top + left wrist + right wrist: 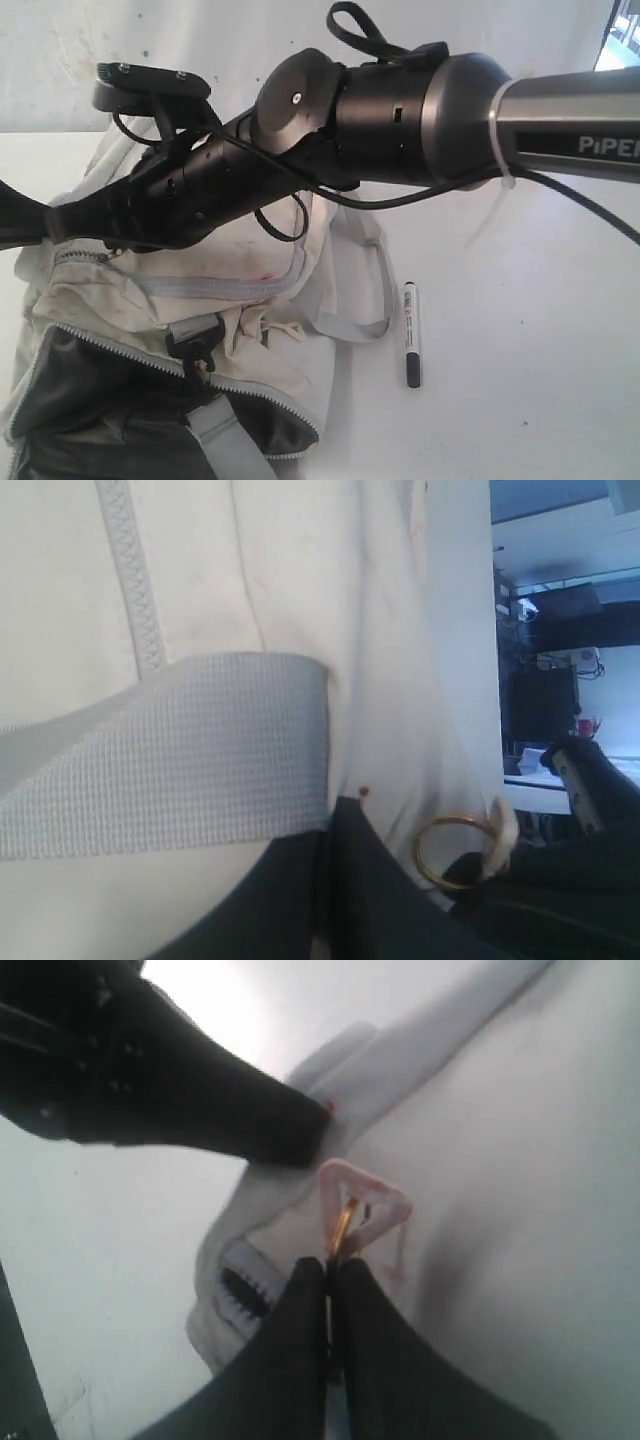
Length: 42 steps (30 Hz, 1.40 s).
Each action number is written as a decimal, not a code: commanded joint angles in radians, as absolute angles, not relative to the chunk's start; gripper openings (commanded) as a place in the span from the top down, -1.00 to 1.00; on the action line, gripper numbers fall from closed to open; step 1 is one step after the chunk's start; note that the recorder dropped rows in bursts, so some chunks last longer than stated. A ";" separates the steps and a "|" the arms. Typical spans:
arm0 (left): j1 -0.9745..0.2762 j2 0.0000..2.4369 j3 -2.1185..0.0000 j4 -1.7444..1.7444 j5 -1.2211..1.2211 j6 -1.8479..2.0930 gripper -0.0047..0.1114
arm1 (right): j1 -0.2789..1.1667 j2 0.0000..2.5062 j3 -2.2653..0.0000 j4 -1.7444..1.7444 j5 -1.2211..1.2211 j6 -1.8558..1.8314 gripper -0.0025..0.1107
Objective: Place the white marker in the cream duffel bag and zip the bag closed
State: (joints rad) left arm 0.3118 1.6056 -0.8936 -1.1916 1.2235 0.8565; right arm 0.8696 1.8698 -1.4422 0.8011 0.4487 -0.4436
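The white marker (411,333) lies on the table, right of the cream duffel bag (250,330) and apart from both grippers. The bag's near end gapes open, showing dark lining (100,400). My right arm reaches across the bag to its far left end. There my right gripper (330,1265) is shut on the gold zipper pull ring (343,1222), which carries a cream tab (365,1200). Beside it, my left gripper (332,815) is shut on the cream fabric (250,560), with the gold ring (450,850) close by. The two grippers meet at the left in the exterior view: left gripper, right gripper.
A grey webbing strap (180,750) and a grey zipper (135,580) cross the bag. A black buckle (195,345) sits near the opening, and a grey handle loop (370,300) lies between bag and marker. The white table (520,400) extends to the right.
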 commanded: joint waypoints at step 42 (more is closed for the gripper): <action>0.359 1.594 -0.899 -1.314 1.221 1.006 0.14 | 0.708 1.707 -1.443 0.122 0.920 0.136 0.96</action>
State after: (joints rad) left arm 0.3563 1.6056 -0.8936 -1.2764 1.2279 0.9918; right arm 0.7165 1.7179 -1.4422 0.1153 0.9243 0.1435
